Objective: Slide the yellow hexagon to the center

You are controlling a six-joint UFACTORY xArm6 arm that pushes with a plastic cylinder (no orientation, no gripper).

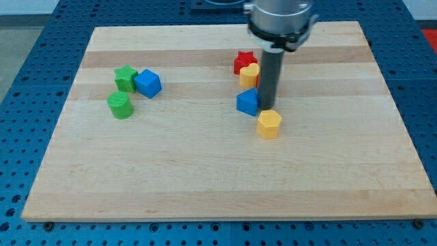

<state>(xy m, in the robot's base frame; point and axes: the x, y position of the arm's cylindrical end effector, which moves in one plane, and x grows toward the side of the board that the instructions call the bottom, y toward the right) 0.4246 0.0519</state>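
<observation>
The yellow hexagon [269, 124] lies on the wooden board [205, 178], right of the middle. My tip [267, 108] stands just above it in the view, touching or almost touching its top edge. A blue block [247, 102] sits right beside the tip on its left. A yellow heart-like block [249, 74] and a red star [244, 61] lie higher up, left of the rod. A sliver of another red block [258, 76] shows behind the rod.
At the view's left lie a green star [125, 78], a blue hexagon-like block [147, 83] touching it, and a green round block [120, 105] below them. Blue perforated table surrounds the board.
</observation>
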